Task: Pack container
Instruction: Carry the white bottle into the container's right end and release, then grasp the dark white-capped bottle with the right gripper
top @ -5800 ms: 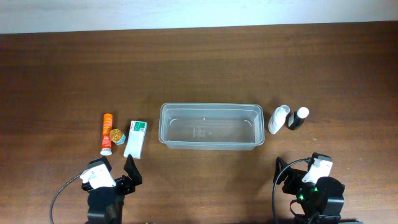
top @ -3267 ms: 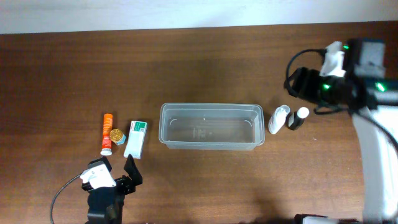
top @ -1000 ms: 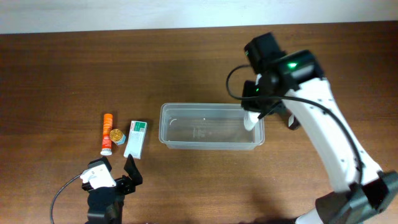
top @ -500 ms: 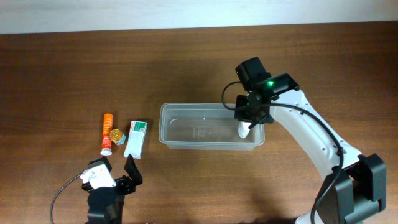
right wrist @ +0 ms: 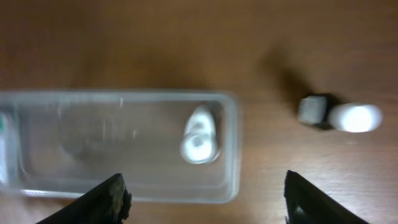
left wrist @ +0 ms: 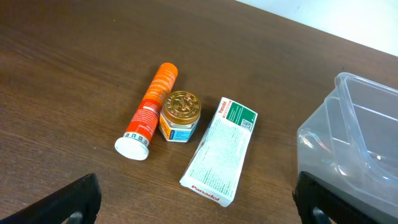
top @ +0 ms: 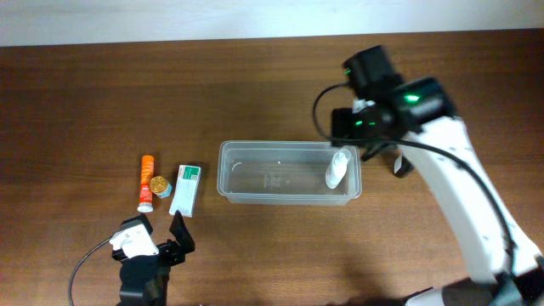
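The container is a clear, shallow plastic tub, rectangular with rounded corners and a rim. It sits mid-tabletop, on dark wood grain. A small white bottle lies inside at its right end. The right hand hovers above that end, fingers apart and empty.

A dark bottle with a white cap lies just right of the tub, partly hidden by the arm in the overhead view. To the tub's left are an orange tube, a gold-lidded jar and a white-and-green carton. The left hand is spread apart, holding nothing.
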Action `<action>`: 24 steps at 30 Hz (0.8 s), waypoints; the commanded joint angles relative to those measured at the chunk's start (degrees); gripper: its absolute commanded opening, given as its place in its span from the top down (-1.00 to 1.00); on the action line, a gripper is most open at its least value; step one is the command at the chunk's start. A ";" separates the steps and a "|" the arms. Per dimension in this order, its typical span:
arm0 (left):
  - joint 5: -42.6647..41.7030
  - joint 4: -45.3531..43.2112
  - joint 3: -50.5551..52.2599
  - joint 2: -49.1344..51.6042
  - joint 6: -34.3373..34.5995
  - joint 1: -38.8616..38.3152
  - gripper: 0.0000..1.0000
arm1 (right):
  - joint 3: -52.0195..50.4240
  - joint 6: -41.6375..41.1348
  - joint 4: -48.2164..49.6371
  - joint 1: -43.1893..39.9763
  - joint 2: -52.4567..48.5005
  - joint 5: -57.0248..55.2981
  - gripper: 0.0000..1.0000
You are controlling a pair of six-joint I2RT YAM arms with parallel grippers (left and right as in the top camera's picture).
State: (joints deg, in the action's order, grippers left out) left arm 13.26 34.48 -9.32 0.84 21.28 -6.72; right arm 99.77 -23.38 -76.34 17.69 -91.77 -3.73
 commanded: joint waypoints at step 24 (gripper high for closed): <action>-0.44 0.00 0.24 -0.50 0.31 0.13 -0.99 | -6.36 8.37 0.63 -26.12 -18.84 4.20 -0.34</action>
State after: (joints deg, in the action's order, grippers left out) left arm 13.26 34.48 -9.32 0.84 21.30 -6.72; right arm 94.56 -15.88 -76.36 -7.49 -109.30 -0.45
